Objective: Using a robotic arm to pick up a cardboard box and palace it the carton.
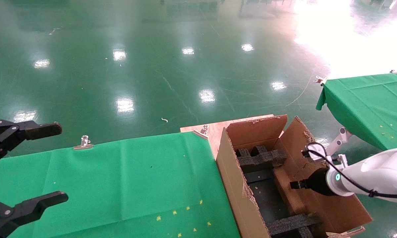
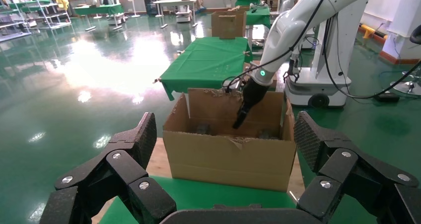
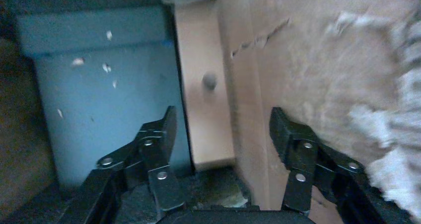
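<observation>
Inside carton point(image 1: 238, 185), right claw point(image 3: 222, 134) spread wide, straddling cardboard box point(image 3: 206, 85), not touching.

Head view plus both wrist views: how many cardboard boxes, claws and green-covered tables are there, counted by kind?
Large brown cardboard carton with black foam strips: 1
Small closed brown cardboard box with a round hole, inside it: 1
Black grippers, both open: 2 (left gripper, right gripper)
Green-clothed tables: at least 4 (near table, far table, more in the background)
Total: at least 8
</observation>
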You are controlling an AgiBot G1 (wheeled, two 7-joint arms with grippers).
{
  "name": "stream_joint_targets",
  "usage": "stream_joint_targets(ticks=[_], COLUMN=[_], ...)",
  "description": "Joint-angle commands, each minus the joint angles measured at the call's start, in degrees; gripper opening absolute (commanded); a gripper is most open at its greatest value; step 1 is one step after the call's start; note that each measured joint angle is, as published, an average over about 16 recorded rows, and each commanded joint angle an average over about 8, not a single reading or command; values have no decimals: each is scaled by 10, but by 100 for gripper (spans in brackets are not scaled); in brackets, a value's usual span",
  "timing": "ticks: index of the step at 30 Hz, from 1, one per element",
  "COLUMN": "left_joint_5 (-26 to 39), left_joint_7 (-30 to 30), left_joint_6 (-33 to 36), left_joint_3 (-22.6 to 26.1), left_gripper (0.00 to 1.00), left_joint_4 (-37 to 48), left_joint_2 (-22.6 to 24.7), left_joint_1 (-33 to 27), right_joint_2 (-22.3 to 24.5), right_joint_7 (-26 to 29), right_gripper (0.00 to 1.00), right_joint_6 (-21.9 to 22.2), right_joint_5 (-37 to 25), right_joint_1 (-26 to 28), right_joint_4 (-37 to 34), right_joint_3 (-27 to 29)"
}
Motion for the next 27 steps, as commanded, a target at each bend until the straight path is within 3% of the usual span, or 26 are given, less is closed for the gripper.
stream_joint_targets(ticks=[1, 8, 12, 18, 23, 27], left_joint_5=[0, 0, 0, 0, 0, 0], left_joint_7=[0, 0, 0, 0, 0, 0], left_joint_6=[0, 0, 0, 0, 0, 0], left_joint_3=[0, 0, 0, 0, 0, 0], left_gripper=[100, 100, 100, 100, 100, 100], left_joint_4=[0, 0, 0, 0, 0, 0], left_joint_2=[0, 0, 0, 0, 0, 0], left_joint_1=[0, 0, 0, 0, 0, 0], right_joint_2=[5, 27, 36, 34, 36, 41], right_joint_7=[4, 5, -12, -79, -141, -166], right_gripper=[100, 100, 100, 100, 100, 100], right_joint_6=[-2, -4, 7, 16, -22, -53], right_joint_5=[-5, -8, 21, 139, 267, 326], right_joint_1=[6, 76, 118, 167, 201, 216], right_joint_4=[6, 57, 94, 118, 121, 122], right_joint_3=[1, 33, 58, 102, 145, 166])
